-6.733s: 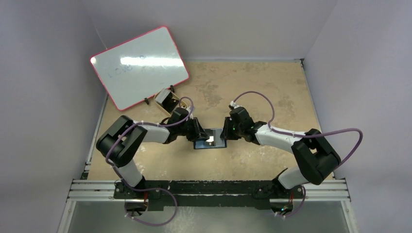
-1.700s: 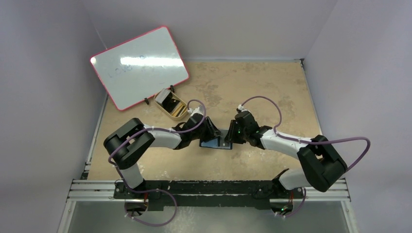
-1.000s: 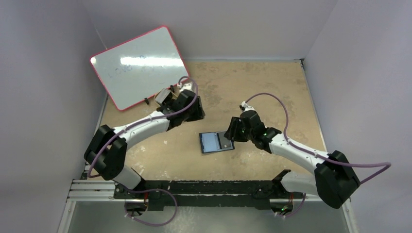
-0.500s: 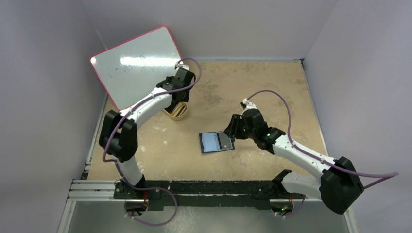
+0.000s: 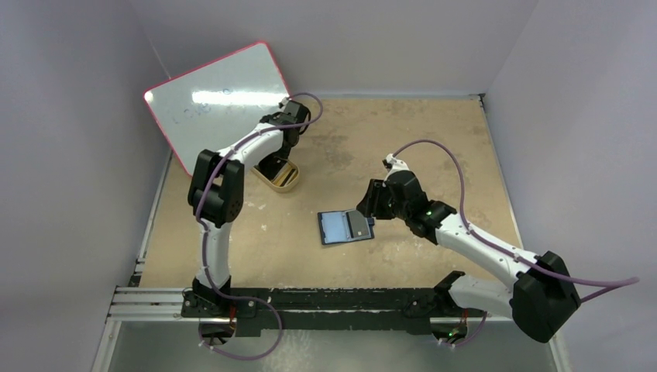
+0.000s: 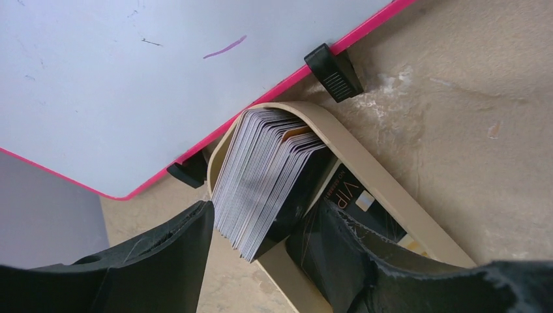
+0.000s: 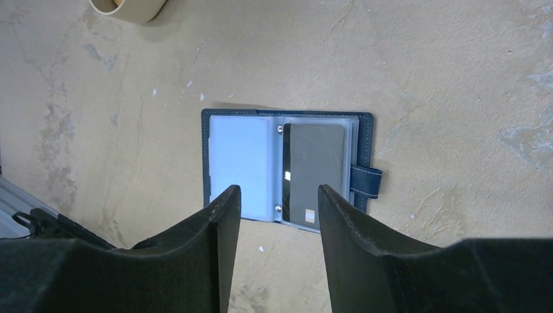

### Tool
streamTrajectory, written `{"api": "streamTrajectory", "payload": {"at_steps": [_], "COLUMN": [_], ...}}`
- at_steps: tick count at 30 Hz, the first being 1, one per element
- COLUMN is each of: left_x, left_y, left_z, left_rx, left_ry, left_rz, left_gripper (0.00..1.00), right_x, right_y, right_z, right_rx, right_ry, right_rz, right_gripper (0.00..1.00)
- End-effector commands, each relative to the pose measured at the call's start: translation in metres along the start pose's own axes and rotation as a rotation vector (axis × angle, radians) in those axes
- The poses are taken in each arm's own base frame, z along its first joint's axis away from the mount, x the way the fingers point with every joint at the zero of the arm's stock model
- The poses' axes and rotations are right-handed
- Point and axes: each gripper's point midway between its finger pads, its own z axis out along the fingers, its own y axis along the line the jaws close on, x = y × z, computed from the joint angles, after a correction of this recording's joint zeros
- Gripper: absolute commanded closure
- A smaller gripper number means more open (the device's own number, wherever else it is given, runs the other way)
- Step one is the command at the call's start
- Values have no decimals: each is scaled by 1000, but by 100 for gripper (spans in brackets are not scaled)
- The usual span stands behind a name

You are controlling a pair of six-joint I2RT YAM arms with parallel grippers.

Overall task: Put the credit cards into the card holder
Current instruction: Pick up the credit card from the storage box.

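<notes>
The navy-blue bifold card holder (image 5: 345, 226) (image 7: 287, 166) is lying open and flat in the middle of the sandy tabletop (image 5: 434, 155). One dark grey credit card (image 7: 314, 173) is already sitting in its right-hand clear pocket, while the left-hand pale blue pocket is showing empty. The right gripper (image 5: 370, 203) (image 7: 277, 195) is hovering just above it, jaws partly open and holding nothing. At the far left, beside the pink-framed whiteboard (image 5: 221, 105) (image 6: 130, 78), the left gripper (image 5: 273, 164) (image 6: 264, 215) is reaching into the gold oval metal tin (image 5: 283, 177) (image 6: 372, 176). Its jaws are parted either side of a thick stack of cards (image 6: 267, 179) standing on edge, gripping none. One card looks done; many are waiting, and the next pick is only beginning.
</notes>
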Motion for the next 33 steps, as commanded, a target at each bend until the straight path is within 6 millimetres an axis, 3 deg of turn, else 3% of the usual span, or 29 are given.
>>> {"api": "streamTrajectory", "payload": {"at_steps": [1,23,33], "left_x": [-11,0,-2], "left_y": [19,24,30], "left_z": [0,17,13], "left_rx": [-74,-105,-123], "left_ry": [-11,14,11], "left_rz": [43,79,91], "left_gripper": [41,44,45], "right_x": [-20,-20,-17], "right_y": [9,12,10], "right_z": [-7,-1,-2], "right_rx": [-10,-11,-12], "right_ry": [-63,-43,-38], "right_rz": [-16,-21,-19], "right_gripper": [50,50,50]}}
